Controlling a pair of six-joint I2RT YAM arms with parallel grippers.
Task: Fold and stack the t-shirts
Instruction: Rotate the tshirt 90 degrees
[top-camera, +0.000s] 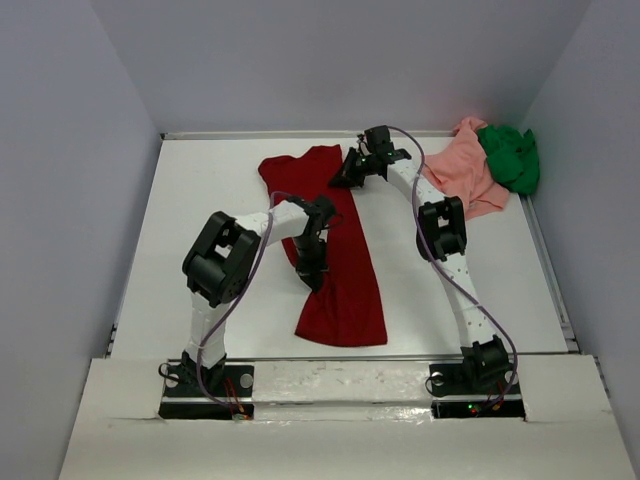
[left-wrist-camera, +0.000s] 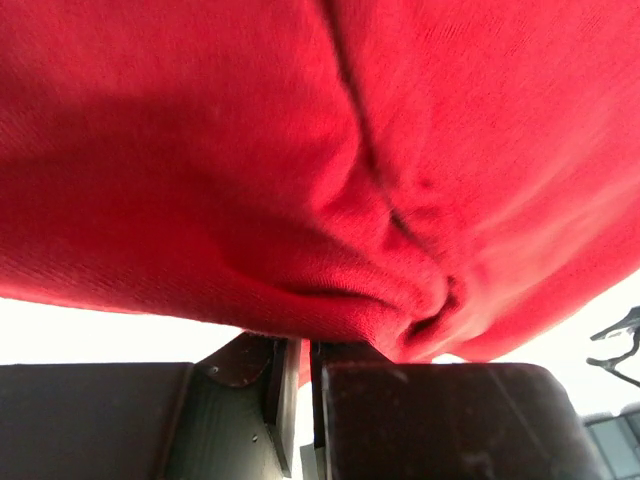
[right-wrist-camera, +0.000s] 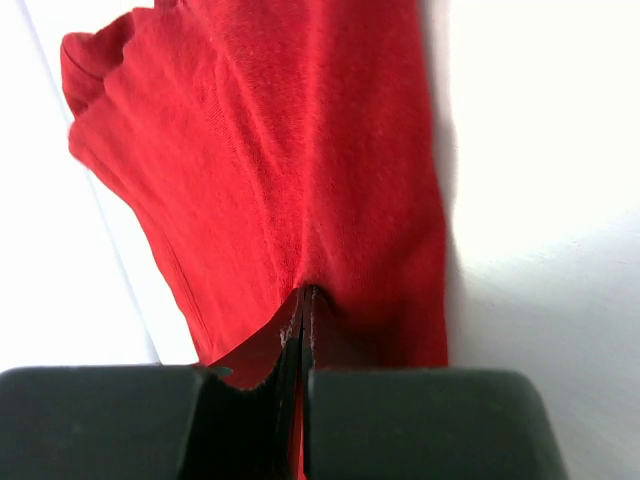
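left claw (top-camera: 311, 270) and right claw (top-camera: 349, 174) each pinch a thin bite of the dark red shirt (top-camera: 350, 300). risk: uneven pull slips the cloth out or skews the fold.

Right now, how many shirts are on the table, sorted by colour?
dark red shirt: 1
pink shirt: 1
green shirt: 1
Total: 3 shirts
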